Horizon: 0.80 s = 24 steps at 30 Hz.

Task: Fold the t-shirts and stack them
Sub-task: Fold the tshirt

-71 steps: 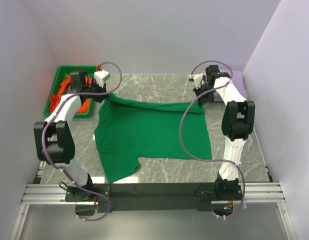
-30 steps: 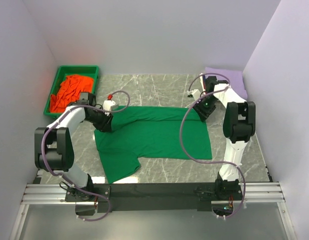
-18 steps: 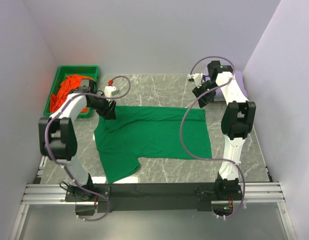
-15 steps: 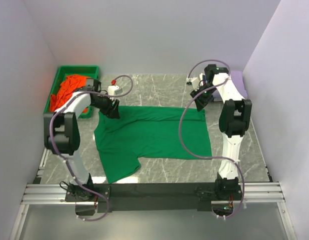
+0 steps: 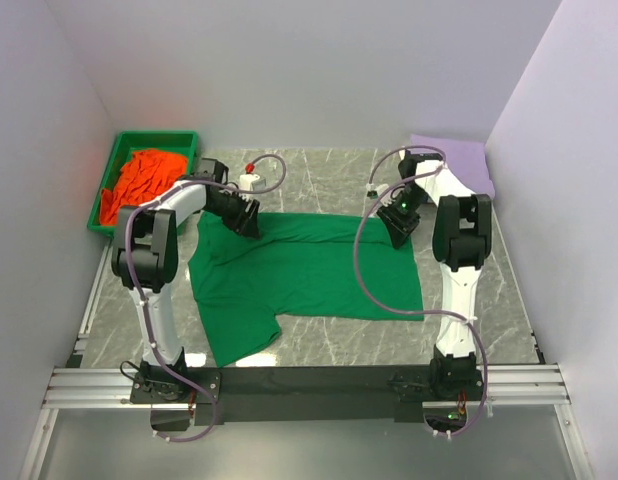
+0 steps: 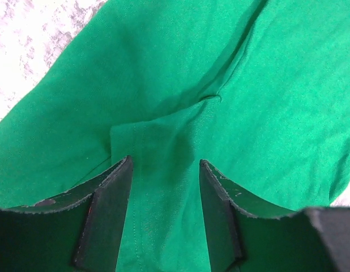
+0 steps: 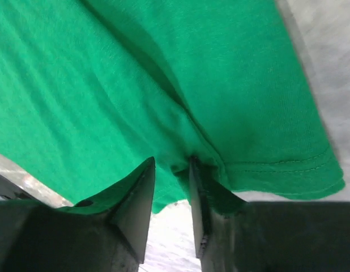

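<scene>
The grey marble counter [image 5: 319, 175] fills most of my overhead view, and the green t-shirt [image 5: 309, 265] lies spread flat across the middle of it. Its far edge is doubled over into a long band, and one sleeve points toward the arm bases.

The left arm [image 5: 154, 250] rises from its base, bends at the elbow and runs low to the far left corner of the shirt. The right arm [image 5: 457, 230] stands taller, folds over at the top and drops onto the far right corner.

In the far left corner sits a green tray [image 5: 117, 150] holding a crumpled orange t-shirt [image 5: 144, 180]. A lavender t-shirt [image 5: 459, 155] lies flat in the far right corner, just behind the right arm.

From above I cannot read either grip; the wrist cameras help there. The left fingers [image 6: 107, 209] stand well apart, with a flat seamed fold of green cloth lying between them, unpinched. The right fingers [image 7: 135, 204] are much closer together, set right at the hemmed corner where bare counter shows. A small pucker of green cloth sits between their tips, but I cannot tell whether they actually bite it.
</scene>
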Each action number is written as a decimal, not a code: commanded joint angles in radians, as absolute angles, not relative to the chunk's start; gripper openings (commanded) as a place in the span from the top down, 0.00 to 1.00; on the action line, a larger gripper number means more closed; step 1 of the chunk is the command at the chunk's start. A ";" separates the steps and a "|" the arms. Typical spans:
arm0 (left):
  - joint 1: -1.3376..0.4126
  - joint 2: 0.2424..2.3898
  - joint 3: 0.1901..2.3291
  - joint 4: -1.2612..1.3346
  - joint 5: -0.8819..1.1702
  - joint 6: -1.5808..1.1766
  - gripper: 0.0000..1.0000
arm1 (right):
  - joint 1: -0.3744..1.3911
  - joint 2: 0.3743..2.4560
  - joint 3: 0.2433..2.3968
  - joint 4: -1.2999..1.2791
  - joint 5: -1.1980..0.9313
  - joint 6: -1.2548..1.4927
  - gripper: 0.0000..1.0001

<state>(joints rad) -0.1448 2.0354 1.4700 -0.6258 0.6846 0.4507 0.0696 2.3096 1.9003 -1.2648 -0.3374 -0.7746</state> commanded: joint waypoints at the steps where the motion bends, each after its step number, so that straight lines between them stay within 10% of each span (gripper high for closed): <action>1: -0.158 2.040 1.509 -0.623 0.710 0.456 0.44 | 0.077 2.200 1.858 -1.261 -0.308 -0.808 0.64; 14: -0.232 2.005 1.494 -0.721 0.767 0.557 0.73 | 0.077 2.148 1.812 -1.278 -0.238 -0.900 0.82; 24: -0.147 2.040 1.626 -0.678 0.727 0.451 0.46 | 0.066 2.201 1.973 -1.333 -0.360 -0.801 0.61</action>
<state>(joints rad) -0.1772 2.0361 1.5337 -0.6849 0.7174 0.4732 0.0692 2.2013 1.8938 -1.2934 -0.3058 -0.8429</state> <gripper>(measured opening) 0.533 0.367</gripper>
